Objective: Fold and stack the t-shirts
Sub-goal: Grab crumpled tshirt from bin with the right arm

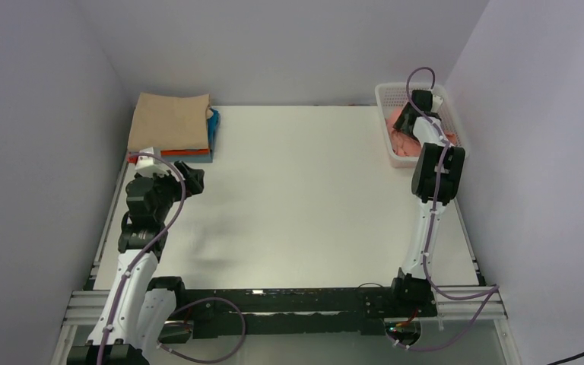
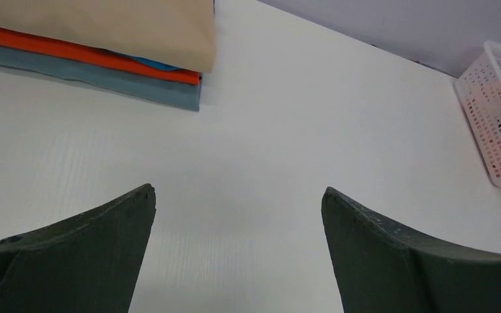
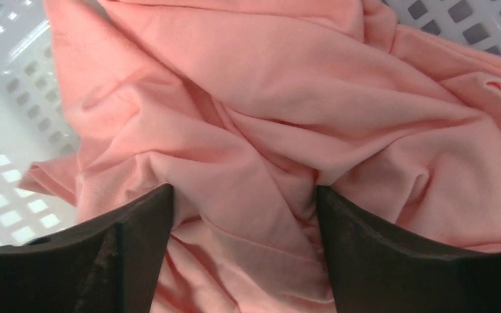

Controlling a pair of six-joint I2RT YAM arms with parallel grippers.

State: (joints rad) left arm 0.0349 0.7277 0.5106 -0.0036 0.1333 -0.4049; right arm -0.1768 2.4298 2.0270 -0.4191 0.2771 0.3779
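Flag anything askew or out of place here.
Minor only: in the folded stack, the bright blue shirt pokes out from under the tan one, layers not flush. The salmon-pink shirt lies crumpled in the basket, right gripper open on it.

Top folded shirt (image 1: pixel 169 120): plain tan.
Second folded shirt (image 2: pixel 72 51): bright blue, only a sliver showing.
Third folded shirt (image 2: pixel 153 63): plain orange-red.
Bottom folded shirt (image 2: pixel 117 81): dull grey-blue.
Crumpled shirt (image 3: pixel 267 98): plain salmon-pink.
Basket (image 1: pixel 386 95): white, square-hole mesh.
Desk (image 1: pixel 304 190): white, faint fine ribbing.
Cables (image 1: pixel 421 69): purple.
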